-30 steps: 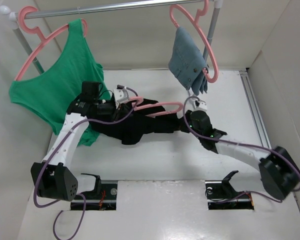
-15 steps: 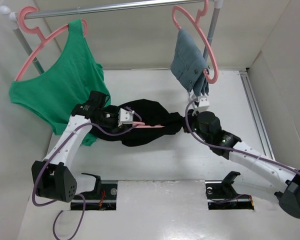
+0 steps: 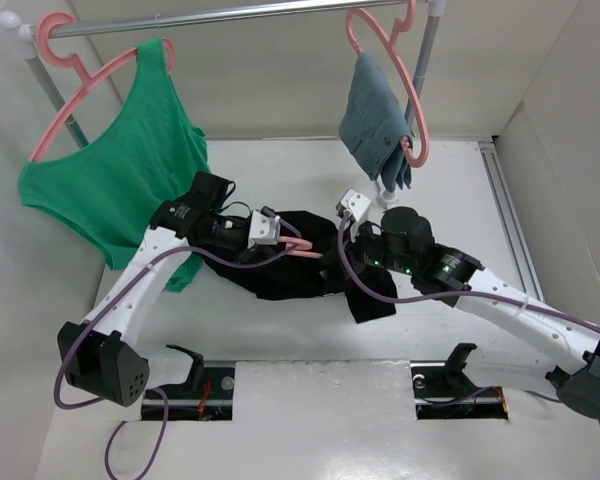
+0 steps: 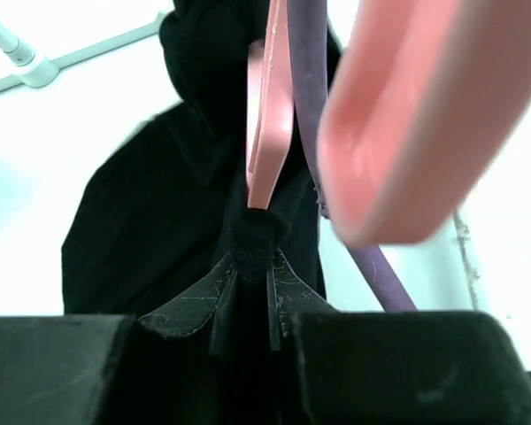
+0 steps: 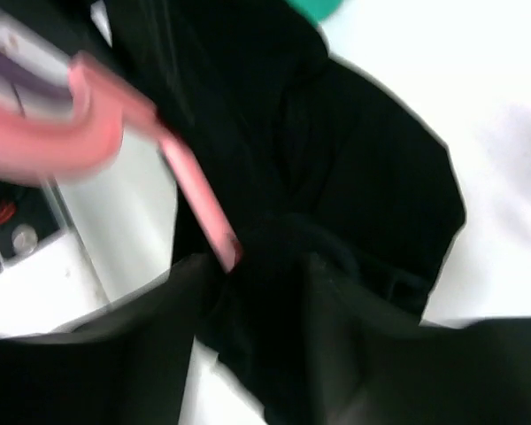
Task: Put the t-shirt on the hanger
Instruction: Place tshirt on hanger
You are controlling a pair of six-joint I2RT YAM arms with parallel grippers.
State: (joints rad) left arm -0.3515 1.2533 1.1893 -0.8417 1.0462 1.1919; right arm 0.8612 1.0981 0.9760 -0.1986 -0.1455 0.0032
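Black short-sleeved cloth t-shirt lay bunched on the table at mid-frame, with the thin salmon-pink plastic hanger poking into it. Left gripper clenched on shirt cloth. Right gripper blurred, grip unclear. Shoulders seemingly still undressed.

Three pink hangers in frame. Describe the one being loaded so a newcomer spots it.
A rail crosses the back; on it hang a pink hanger with a green top and another with denim. Low over the middle of the table sits a black t-shirt. The hanger pokes from it: the only one off the rail.
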